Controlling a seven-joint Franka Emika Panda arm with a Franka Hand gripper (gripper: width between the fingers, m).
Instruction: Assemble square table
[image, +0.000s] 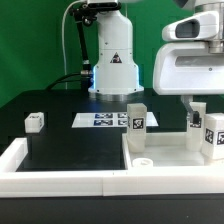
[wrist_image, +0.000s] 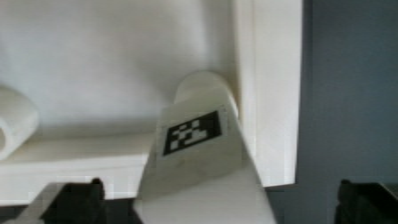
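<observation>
The gripper (image: 192, 104) hangs with its jaws spread wide and nothing held. In the wrist view its dark fingertips (wrist_image: 71, 203) frame a tagged leg (wrist_image: 192, 140) that lies directly below, between them and touched by neither. That leg stands upright by the raised rim (wrist_image: 267, 70) of the square table's slab (wrist_image: 107, 60), apparently at a corner. In the exterior view the slab (image: 175, 156) rests on the dark worktop (image: 70, 145) beneath the gripper. A tagged leg (image: 212, 132) stands just beside the fingers; whether it is the one the wrist camera sees, I cannot tell. Another leg (image: 136, 118) stands well off to the gripper's side, and one more (image: 35, 122) lies farther off again, beyond the marker board (image: 104, 120).

The step in hand looks like taking the leg below. To do it well, descend straight, keeping the leg centred between the fingers; turn the wrist so the pads meet its flat sides, not its edges; watch the finger nearest the rim, which could land on it; close gently and low on the body so the leg does not squirt out; lift clear of the rim before carrying.
</observation>
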